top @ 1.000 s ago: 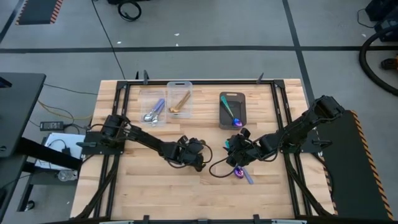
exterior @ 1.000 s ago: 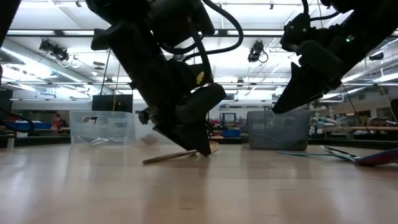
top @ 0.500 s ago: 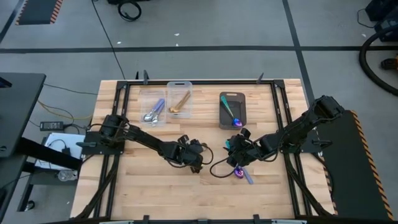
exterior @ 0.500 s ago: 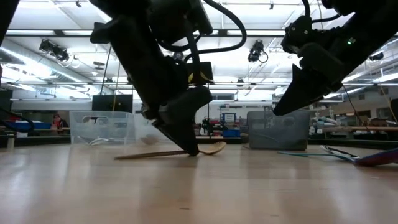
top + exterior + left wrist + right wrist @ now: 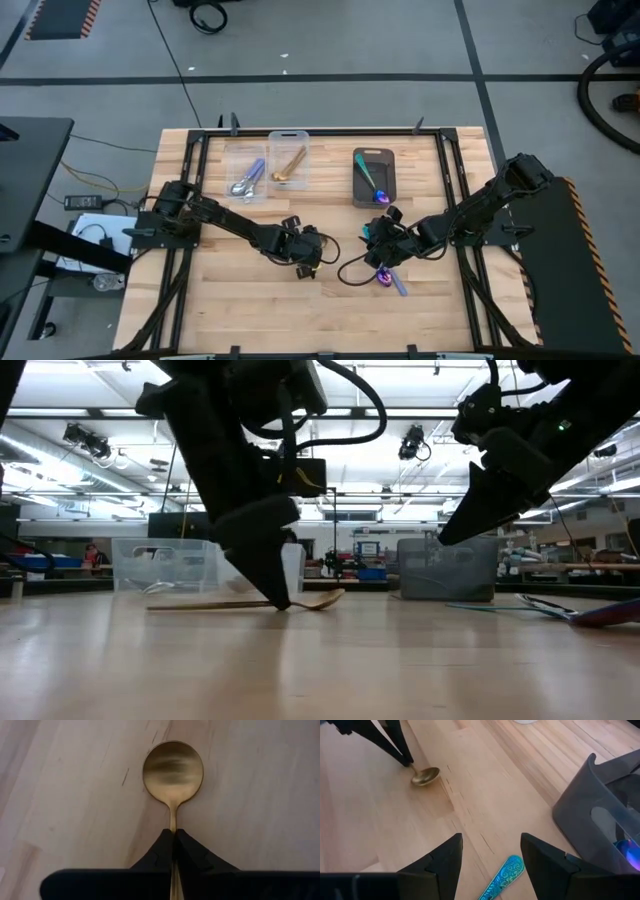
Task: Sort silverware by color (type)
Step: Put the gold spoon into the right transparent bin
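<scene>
My left gripper is pinched shut on the neck of the gold spoon, fingertips down at the wooden table near its middle. The spoon lies flat on the boards, its long axis running straight out from my fingers, bowl ahead and handle back under my wrist. The clear bin already holding a gold spoon lies well beyond this arm, toward the far edge. To the right, my right gripper hangs with jaws wide just over the teal-handled spoon, beside the dark grey bin.
</scene>
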Controlling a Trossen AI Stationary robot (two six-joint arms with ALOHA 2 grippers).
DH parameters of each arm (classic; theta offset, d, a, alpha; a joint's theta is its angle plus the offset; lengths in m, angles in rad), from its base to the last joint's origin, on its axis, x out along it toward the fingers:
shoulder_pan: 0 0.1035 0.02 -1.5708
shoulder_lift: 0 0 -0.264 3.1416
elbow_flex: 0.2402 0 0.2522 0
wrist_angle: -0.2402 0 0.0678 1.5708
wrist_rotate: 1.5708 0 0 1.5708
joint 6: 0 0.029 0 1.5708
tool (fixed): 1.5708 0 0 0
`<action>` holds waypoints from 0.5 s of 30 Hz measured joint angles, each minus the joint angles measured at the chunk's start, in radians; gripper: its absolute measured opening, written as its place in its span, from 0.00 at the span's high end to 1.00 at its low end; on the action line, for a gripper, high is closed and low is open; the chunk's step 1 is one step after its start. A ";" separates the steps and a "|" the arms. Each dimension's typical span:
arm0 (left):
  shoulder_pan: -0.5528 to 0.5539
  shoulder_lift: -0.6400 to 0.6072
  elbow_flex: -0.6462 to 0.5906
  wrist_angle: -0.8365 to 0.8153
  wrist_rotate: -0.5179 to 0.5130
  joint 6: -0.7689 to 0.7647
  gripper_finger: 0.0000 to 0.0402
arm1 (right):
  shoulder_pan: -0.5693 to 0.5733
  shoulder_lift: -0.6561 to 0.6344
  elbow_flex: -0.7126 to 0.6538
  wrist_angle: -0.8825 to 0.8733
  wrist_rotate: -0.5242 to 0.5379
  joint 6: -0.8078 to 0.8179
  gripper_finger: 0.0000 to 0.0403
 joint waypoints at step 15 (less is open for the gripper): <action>-0.019 -0.033 -0.002 -0.061 -0.049 0.037 0.97 | 0.000 0.000 0.000 0.000 0.001 -0.001 0.48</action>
